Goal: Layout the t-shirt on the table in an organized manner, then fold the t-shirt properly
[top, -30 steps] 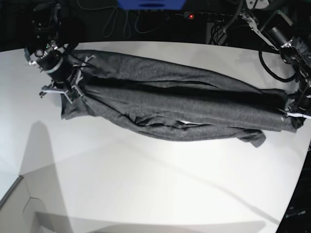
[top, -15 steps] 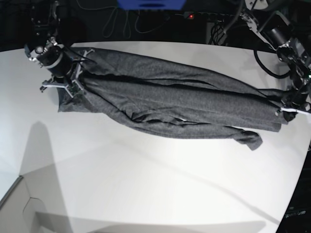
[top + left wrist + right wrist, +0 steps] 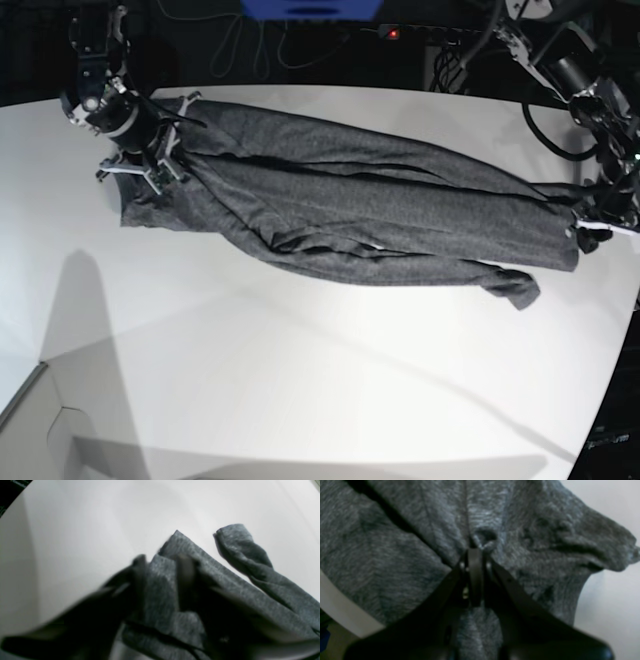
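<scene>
On the table (image 3: 300, 380), the t-shirt (image 3: 350, 215) shows no readable writing.

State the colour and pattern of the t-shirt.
The t-shirt is dark heather grey, plain with no print; the right wrist view shows it best.

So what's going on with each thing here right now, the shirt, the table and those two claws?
t-shirt: stretched into a long, bunched, wrinkled band on the table, not folded.
table: white, carrying the shirt.
right gripper: shut, pinching a fold of the shirt.
left gripper: blurred at the shirt's other end, fingers apart with cloth between them; a firm hold cannot be told.
</scene>
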`<state>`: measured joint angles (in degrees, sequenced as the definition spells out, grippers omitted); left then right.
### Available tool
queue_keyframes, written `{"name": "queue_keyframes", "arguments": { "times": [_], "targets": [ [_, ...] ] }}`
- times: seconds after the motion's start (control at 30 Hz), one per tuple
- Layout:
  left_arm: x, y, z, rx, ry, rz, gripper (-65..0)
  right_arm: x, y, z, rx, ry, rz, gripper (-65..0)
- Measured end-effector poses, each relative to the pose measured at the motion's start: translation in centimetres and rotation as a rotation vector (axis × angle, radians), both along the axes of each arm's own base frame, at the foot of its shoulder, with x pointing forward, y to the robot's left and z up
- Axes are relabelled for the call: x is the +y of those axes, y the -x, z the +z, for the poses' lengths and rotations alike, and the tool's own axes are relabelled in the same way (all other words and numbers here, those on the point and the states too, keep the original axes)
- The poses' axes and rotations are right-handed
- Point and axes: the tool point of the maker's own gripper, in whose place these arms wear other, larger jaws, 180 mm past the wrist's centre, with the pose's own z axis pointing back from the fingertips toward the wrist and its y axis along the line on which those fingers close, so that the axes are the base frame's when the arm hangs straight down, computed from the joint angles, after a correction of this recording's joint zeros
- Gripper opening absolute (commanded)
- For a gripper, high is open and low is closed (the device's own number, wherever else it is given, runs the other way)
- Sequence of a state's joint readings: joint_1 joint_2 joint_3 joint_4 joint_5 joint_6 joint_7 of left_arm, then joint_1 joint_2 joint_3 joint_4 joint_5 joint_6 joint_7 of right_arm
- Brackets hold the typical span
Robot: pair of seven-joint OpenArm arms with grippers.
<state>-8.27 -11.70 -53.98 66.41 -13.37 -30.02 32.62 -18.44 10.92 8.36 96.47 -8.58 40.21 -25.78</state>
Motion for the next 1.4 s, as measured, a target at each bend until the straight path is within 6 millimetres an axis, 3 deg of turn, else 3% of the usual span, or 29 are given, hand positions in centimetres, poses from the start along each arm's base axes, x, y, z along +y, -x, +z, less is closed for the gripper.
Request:
{"name": "queue_keyframes", "arguments": {
  "times": [0.1, 0.2, 0.37, 0.47, 0.63, 0.7, 0.87, 1.03, 1.2, 1.4],
  "targets": [
    [0.2, 0.0, 0.3, -0.008, -0.003, 0.006, -37.7, -0.4, 0.0, 0.1, -0.001, 0.013, 0.005, -50.5],
    [0.2, -0.1, 0.6, -0.012, -0.010, 0.003, -37.4, -0.6, -0.1, 0.3, -0.006, 0.018, 0.001, -49.2],
    [1.0, -1.3, 6.0, -0.124, -0.118, 0.005, -37.4, -0.6, -0.6, 1.9, -0.043, 0.049, 0.011, -49.2],
    [0.5, -2.1, 8.8, -0.228, -0.101, 0.003, -37.4, -0.2, -1.4, 3.5, -0.093, 0.051, 0.022, -49.1],
    [-1.0, -4.1, 9.5, -0.265, -0.067, -0.040, -37.4, 0.4, -1.7, 4.4, -0.121, 0.043, 0.018, -49.0],
    [-2.5, -5.8, 8.7, -0.247, -0.055, -0.083, -37.4, 0.7, -1.7, 4.4, -0.121, 0.032, 0.020, -49.0],
    [-5.6, -7.9, 4.0, -0.126, 0.042, -0.141, -37.4, 0.9, -1.6, 4.4, -0.120, 0.025, 0.013, -49.0],
    [-5.0, -9.6, 2.7, -0.176, 0.079, -0.075, -37.4, 0.9, -1.5, 4.3, -0.115, 0.026, 0.013, -49.1],
    [-4.5, -8.4, -0.8, -0.111, 0.102, 0.017, -37.4, 0.9, -1.5, 4.3, -0.115, 0.028, 0.013, -49.1],
    [-5.0, -8.3, -2.3, -0.092, 0.138, 0.023, -37.4, 0.9, -1.5, 4.3, -0.115, 0.028, 0.013, -49.0]
  ]
}}
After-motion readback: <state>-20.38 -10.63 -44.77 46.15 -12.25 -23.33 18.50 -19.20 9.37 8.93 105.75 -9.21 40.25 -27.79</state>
